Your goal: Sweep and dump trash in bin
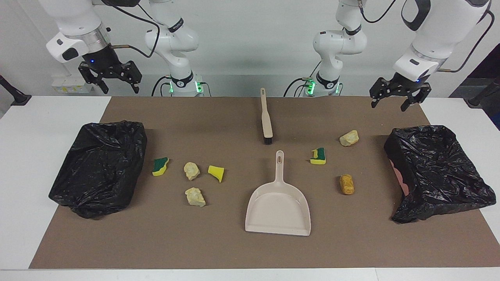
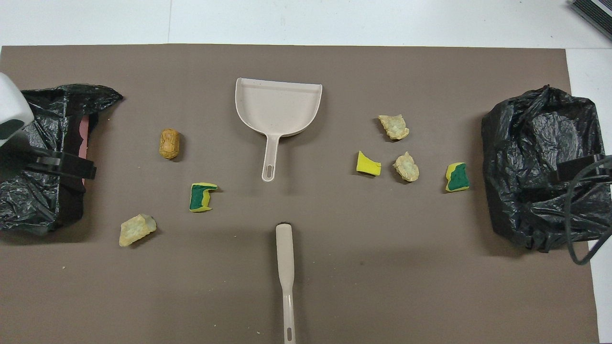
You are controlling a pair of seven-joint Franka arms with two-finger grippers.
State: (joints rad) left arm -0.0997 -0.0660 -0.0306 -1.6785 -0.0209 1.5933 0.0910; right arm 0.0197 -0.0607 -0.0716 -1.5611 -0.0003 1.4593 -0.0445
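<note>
Several scraps of trash lie on the brown mat [image 1: 234,249]. Toward the right arm's end are a green-and-yellow sponge piece [image 1: 160,166], a yellow piece [image 1: 216,173] and two pale lumps [image 1: 191,170] [image 1: 195,196]. Toward the left arm's end lie another sponge piece [image 1: 318,156], a pale lump [image 1: 349,138] and an orange-brown lump [image 1: 347,184]. A black-bagged bin [image 1: 99,168] [image 1: 437,171] stands at each end. My left gripper [image 1: 394,99] hangs open and empty in the air by the left-end bin. My right gripper [image 1: 112,80] waits open, high by the other bin.
A beige dustpan [image 1: 278,203] lies mid-mat with its handle toward the robots. A beige brush [image 1: 266,117] lies nearer to the robots, bristles toward the dustpan. The mat's white table border [image 1: 23,156] runs along every side but the robots'.
</note>
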